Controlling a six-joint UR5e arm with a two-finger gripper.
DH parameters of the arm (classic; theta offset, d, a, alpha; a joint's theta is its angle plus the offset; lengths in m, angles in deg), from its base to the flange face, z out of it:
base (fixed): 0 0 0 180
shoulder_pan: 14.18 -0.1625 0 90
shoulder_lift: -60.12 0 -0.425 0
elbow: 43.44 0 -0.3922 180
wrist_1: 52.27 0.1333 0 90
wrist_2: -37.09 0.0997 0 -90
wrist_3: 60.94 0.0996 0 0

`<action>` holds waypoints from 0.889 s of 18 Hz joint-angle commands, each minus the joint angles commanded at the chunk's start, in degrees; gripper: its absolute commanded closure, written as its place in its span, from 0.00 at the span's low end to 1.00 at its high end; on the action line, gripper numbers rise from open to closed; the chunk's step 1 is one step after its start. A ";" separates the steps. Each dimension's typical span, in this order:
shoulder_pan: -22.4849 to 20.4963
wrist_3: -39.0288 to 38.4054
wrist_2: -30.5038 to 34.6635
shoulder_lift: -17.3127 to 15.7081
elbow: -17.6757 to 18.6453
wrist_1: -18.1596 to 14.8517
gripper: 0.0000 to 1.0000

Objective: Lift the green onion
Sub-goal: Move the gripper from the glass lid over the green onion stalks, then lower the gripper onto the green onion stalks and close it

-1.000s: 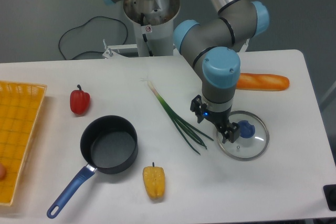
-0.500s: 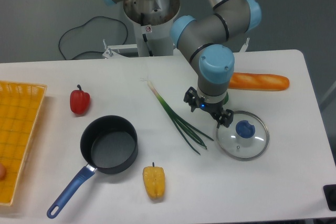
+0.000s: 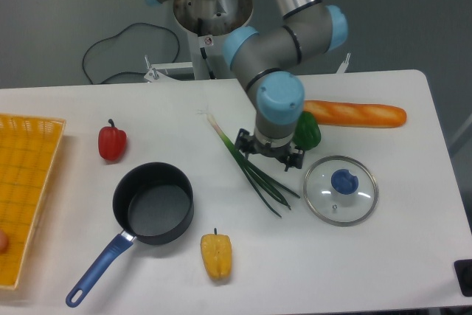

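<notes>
The green onion [image 3: 247,164] lies on the white table [image 3: 413,256], its pale end at the upper left and its dark green leaves fanning out to the lower right. My gripper [image 3: 270,150] hangs just right of the stalk's middle, above the leaves. Its two fingers stand apart with nothing between them, so it is open and empty.
A green bell pepper [image 3: 308,130] and a baguette [image 3: 358,113] sit right of the gripper. A glass lid with a blue knob [image 3: 341,189] lies at the lower right. A black pot with a blue handle [image 3: 151,204], a yellow pepper [image 3: 216,256], a red pepper [image 3: 112,142] and a yellow basket [image 3: 26,189] are to the left.
The gripper has moved left, from over the glass lid's edge to beside the green onion's middle. The green bell pepper has come into view behind it.
</notes>
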 joint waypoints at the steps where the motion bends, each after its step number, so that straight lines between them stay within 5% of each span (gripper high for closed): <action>1: 0.62 -0.70 0.70 0.09 -1.05 -0.26 0.00; 7: 1.85 -9.14 2.90 0.18 0.96 -0.62 0.00; 16: 3.17 -11.96 2.81 0.44 5.09 0.18 0.00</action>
